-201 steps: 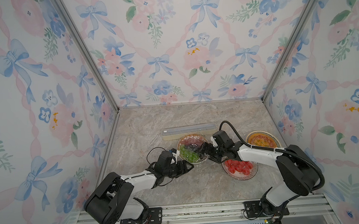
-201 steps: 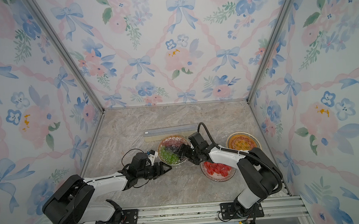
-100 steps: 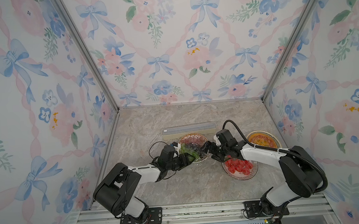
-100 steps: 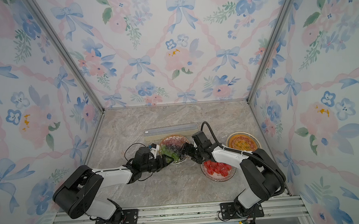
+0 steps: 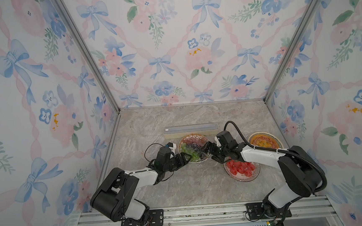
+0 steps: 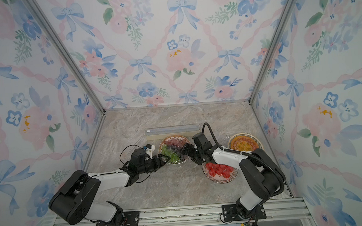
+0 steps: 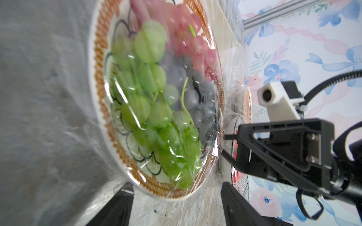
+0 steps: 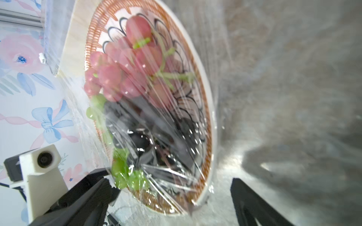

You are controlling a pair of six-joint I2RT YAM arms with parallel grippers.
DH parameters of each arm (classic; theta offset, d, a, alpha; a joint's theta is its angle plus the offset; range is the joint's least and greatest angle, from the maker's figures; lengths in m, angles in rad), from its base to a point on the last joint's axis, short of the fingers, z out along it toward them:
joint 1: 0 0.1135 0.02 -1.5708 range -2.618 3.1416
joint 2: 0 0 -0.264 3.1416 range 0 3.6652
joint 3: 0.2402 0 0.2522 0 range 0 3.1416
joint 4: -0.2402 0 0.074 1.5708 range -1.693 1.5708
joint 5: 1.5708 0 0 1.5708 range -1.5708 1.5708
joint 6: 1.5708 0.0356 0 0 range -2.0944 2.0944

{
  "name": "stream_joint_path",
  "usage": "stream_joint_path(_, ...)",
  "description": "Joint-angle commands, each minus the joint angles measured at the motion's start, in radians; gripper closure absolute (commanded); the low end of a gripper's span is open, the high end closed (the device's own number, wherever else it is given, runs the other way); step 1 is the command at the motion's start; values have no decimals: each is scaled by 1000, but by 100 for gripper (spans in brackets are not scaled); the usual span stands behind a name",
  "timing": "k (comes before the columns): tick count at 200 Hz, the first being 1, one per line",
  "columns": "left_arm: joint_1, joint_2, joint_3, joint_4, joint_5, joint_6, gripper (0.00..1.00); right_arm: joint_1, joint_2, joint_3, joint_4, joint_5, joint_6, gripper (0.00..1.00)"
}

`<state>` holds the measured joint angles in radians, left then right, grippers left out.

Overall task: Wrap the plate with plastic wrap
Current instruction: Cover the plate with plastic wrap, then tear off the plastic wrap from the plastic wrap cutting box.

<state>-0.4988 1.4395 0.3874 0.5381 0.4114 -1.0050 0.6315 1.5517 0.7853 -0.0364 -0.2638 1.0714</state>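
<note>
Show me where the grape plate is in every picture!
In a top view: grape plate mid-table, just in front of the long cream box.
In a top view: same spot, between both arms.
Left wrist: fills the middle, under plastic wrap.
Right wrist: fills the middle too.
Shared landmark: the green grapes on it.

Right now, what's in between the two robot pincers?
The plate of grapes, covered with plastic wrap, sits between the left pincer and the right pincer. Both top views show it, and both pincers are open.
</note>
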Motion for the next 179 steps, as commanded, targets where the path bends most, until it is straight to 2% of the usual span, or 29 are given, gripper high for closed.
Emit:
stream_joint_path(1,33,-33,-32,18,2,29,25,76,-53,-31,-91,78,69,3)
stream_joint_path(42,110,-89,-55,-26,22,74,25,248,-54,-53,90,190,261,3)
stream_joint_path(72,173,-108,-49,-57,50,111,25,323,31,-17,199,248,344,3)
stream_joint_path(117,264,-151,3,-181,53,196,25,326,168,39,329,286,375,3)
stream_joint_path(132,291,-171,28,-239,50,237,25,318,179,62,330,301,352,3)
stream_joint_path(179,379,-204,52,-276,81,258,25,289,176,38,391,349,345,3)
